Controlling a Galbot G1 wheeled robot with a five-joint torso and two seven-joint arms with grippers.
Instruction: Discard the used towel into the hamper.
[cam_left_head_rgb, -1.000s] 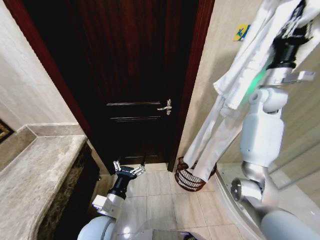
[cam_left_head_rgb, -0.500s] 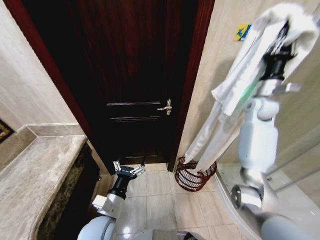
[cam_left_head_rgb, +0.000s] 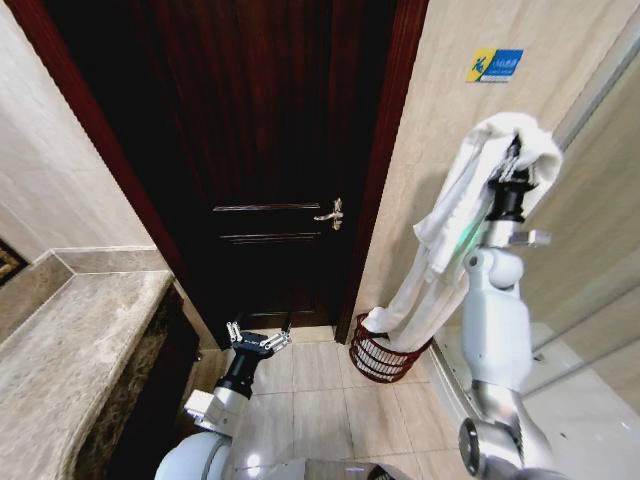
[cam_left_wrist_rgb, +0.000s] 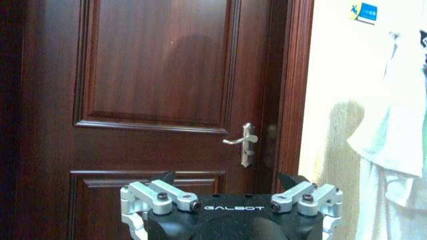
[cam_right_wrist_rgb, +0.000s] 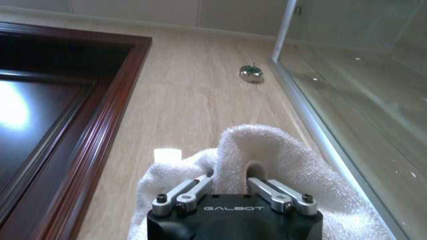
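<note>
A white towel hangs in a long fold from my right gripper, which is raised high beside the beige wall and shut on the towel's top. The towel's lower end rests bunched inside the hamper, a dark reddish-brown wire basket on the floor next to the door frame. In the right wrist view the fingers pinch a ridge of the towel. My left gripper is parked low in front of the door, open and holding nothing. The towel also hangs at the edge of the left wrist view.
A closed dark wooden door with a silver handle faces me. A stone countertop runs along my left. A glass shower panel and a metal wall hook are by the right arm. Tiled floor lies between.
My right arm has come down and moved left with the towel, and the towel's lower end now bunches in the hamper. The left arm has not moved.
</note>
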